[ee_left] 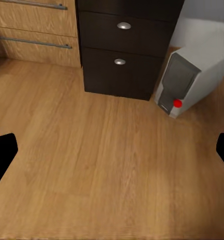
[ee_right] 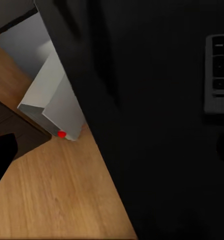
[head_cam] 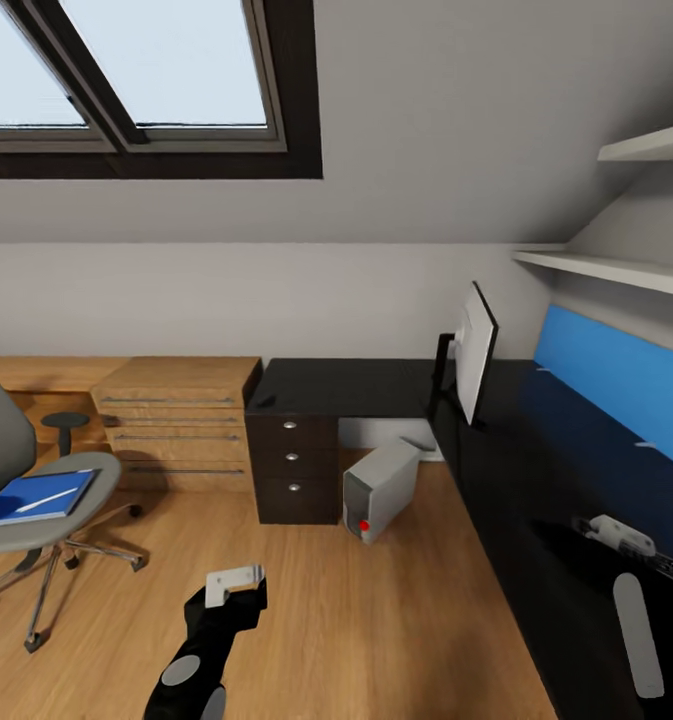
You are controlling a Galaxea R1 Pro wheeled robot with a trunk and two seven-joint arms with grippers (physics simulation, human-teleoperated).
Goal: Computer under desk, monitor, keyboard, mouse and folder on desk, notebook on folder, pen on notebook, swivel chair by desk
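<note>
Bench [head_cam: 536, 470]: long black L-shaped top with a blue back panel [head_cam: 616, 375], running down the right of the room.

Swivel chair [head_cam: 6, 470]: grey, on casters, well apart from the bench at far left. It carries the blue folder [head_cam: 36, 496] on its seat, with a thin white pen [head_cam: 46, 497] lying on top.

Monitor [head_cam: 473, 352]: upright on the bench near the corner, seen edge-on.

Computer [head_cam: 381, 488]: silver-grey tower, tilted, on the wooden floor [head_cam: 376, 620] half under the bench, beside the black drawer unit [head_cam: 294, 460].

Keyboard [ee_right: 218, 70]: grey, on the bench top.

Left hand [head_cam: 234, 585]: low over the open floor, fingers spread, holding nothing.

Right hand [head_cam: 621, 535]: over the bench near the keyboard's end; both fingertips sit at the frame edges of its wrist view, so spread and empty.

Step in hand, as judged: moving the keyboard. For the folder later, best turn the base toward the chair and approach the seat squarely, keeping the pen from rolling off.

View differences: the right wrist view gives the keyboard's keys and the tower's top from above; the left wrist view gives the tower's dark front panel and red light [ee_left: 177, 103]; the head view places the chair and folder.
</note>
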